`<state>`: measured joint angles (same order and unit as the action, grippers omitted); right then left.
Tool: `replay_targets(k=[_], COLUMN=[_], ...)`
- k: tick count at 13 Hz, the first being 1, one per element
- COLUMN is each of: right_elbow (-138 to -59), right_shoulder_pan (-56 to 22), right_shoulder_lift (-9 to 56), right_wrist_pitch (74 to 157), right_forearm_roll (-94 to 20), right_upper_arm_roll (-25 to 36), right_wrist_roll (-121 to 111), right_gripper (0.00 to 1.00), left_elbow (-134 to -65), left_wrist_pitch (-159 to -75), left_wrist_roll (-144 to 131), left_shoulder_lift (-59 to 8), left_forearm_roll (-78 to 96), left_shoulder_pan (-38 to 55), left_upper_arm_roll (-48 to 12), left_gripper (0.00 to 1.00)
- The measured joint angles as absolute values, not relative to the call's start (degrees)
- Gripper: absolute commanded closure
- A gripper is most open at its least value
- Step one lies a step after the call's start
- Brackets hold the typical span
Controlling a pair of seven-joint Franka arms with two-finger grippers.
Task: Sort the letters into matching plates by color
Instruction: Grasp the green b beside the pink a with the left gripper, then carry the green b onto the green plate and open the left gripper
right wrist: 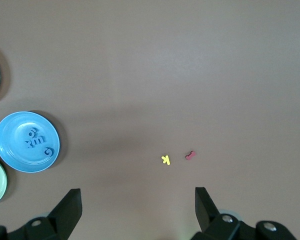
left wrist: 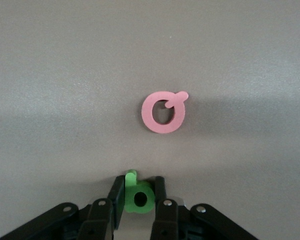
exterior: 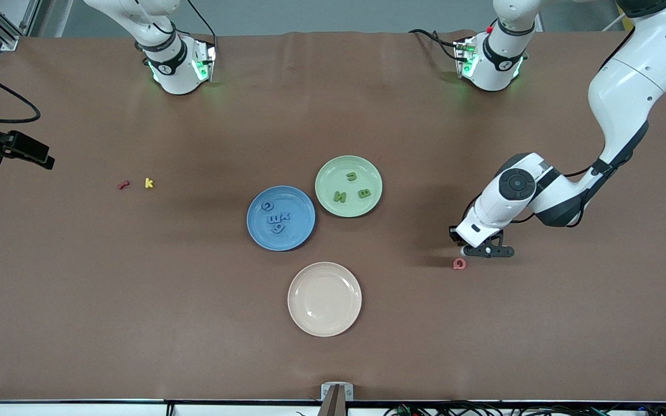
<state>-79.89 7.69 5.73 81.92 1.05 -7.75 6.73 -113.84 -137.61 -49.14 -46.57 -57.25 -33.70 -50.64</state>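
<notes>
My left gripper is low over the table toward the left arm's end, shut on a green letter. In the left wrist view the fingers clamp the letter's two sides. The light green plate holds three green letters. The blue plate, beside it and nearer the front camera, holds several blue letters. It also shows in the right wrist view. My right gripper is open and empty, high over the table's right-arm end.
A pink letter lies just beside the left gripper, also in the left wrist view. A cream plate sits nearer the front camera than the blue plate. A yellow letter and a red one lie toward the right arm's end.
</notes>
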Motion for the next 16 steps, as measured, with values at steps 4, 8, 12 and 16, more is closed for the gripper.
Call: replay_targets(k=[4,8,12,16], right_elbow=[-79.8,-79.7,-79.6,-81.7], right_shoulder_pan=[7.7,7.7,7.7,3.2], right_shoulder_lift=[5.8,5.7,4.2,1.1], right_wrist_pitch=[79.2,76.3,74.0,73.4], right_forearm_roll=[1.0,1.0,1.0,0.9], right_upper_arm_roll=[-8.0,-8.2,-8.2,-4.1], right_wrist_roll=[6.7,6.7,6.7,6.7], right_gripper=[0.0,0.0,0.0,0.0], left_elbow=[-113.8,-113.7,-114.0,-114.4], left_wrist_pitch=[-137.6,-134.5,-121.9,-118.4], left_wrist_roll=[-49.2,-49.5,-56.2,-70.6], left_shoulder_lift=[-46.6,-46.4,-46.1,-46.1], left_forearm_roll=[-57.2,-57.2,-53.7,-49.8], left_shoulder_pan=[-33.7,-34.6,-35.8,-26.9], left_upper_arm_roll=[-50.6,-53.5,-65.2,-69.4], left_gripper=[0.82,0.82,0.82,0.82])
